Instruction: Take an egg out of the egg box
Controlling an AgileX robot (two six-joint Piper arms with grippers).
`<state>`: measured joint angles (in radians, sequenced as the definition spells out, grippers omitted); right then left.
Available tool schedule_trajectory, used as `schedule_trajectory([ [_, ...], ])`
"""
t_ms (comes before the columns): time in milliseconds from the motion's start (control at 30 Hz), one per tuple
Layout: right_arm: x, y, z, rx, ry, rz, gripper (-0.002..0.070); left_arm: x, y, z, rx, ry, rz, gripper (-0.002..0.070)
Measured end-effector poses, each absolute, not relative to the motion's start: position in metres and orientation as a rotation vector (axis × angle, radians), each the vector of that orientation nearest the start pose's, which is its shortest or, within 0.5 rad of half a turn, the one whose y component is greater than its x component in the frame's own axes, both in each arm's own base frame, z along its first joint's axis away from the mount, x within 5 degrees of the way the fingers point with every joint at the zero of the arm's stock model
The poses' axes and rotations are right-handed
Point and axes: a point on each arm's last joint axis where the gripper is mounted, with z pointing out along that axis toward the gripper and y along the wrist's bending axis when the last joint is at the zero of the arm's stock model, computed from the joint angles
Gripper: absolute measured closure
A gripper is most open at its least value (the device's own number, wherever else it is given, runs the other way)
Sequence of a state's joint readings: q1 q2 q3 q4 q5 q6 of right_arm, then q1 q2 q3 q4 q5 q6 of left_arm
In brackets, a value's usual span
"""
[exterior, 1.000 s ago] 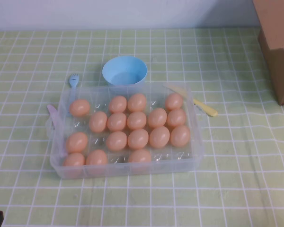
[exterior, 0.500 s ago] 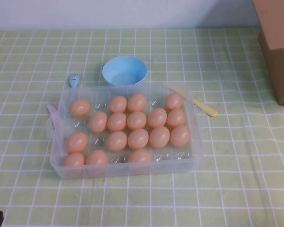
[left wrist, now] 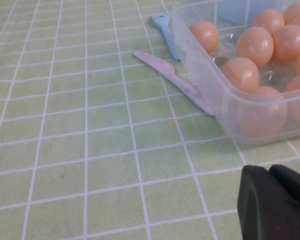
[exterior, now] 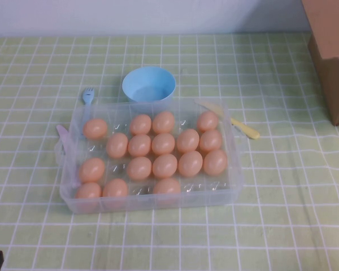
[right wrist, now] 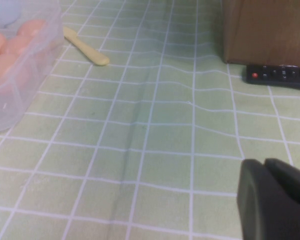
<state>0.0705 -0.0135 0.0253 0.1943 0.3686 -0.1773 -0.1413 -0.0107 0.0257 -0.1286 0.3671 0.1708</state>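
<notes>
Egg (exterior: 215,162): peach-orange, matte, seated in a moulded cup at the right end of the box's third row back; one of seventeen alike, none yet lifted out.

Left gripper (left wrist: 275,202): low over the cloth at the near left corner of the table, well short of the box; a dark tip only in the high view. Fingers close together in the left wrist view, nothing held.

Right gripper (right wrist: 276,200): low over the cloth on the near right, out of the high view, well apart from the box. Fingers closed together, nothing held.

Egg box (exterior: 237,183): clear plastic, shallow, rounded corners, lid absent, mid-table. Near row half filled, with empty cups at its right end.

Lilac utensil (exterior: 64,137): flat against the box's left wall, partly under its rim.

Yellow utensil (exterior: 244,129): just beyond the box's far right corner.

Blue fork (exterior: 88,95) and light-blue bowl (exterior: 148,84): immediately behind the box.

Cardboard box (exterior: 332,51): far right, with a black remote (right wrist: 278,75) beside it.

Handling advice, as judgement: pick an edge egg with free cups beside it; widen jaws before descent; come straight down over the wall; close gently around the egg's waist; lift vertically, clear of the neighbours.
</notes>
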Motion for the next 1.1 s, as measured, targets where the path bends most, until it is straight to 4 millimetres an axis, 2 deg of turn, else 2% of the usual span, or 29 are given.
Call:
schedule_trajectory([
  [300,0.052,0.010,0.173,-0.110,1.855,0.117,0.0695,0.054,-0.013,0.182,0.115,1.751,-0.196,0.0679],
  [500,0.052,0.010,0.173,-0.110,1.855,0.117,0.0695,0.055,-0.014,0.194,-0.185,1.636,-0.488,0.0679],
  [833,0.052,0.010,0.173,-0.110,1.855,0.117,0.0695,0.056,-0.011,0.200,-0.297,1.550,-0.573,0.0679],
  [967,0.052,0.010,0.173,-0.110,1.855,0.117,0.0695,0.053,-0.012,0.227,-0.292,1.516,-0.611,0.0679],
  [1100,0.052,0.010,0.173,-0.110,1.855,0.117,0.0695,0.061,-0.021,0.262,-0.205,1.672,-0.594,0.0680],
])
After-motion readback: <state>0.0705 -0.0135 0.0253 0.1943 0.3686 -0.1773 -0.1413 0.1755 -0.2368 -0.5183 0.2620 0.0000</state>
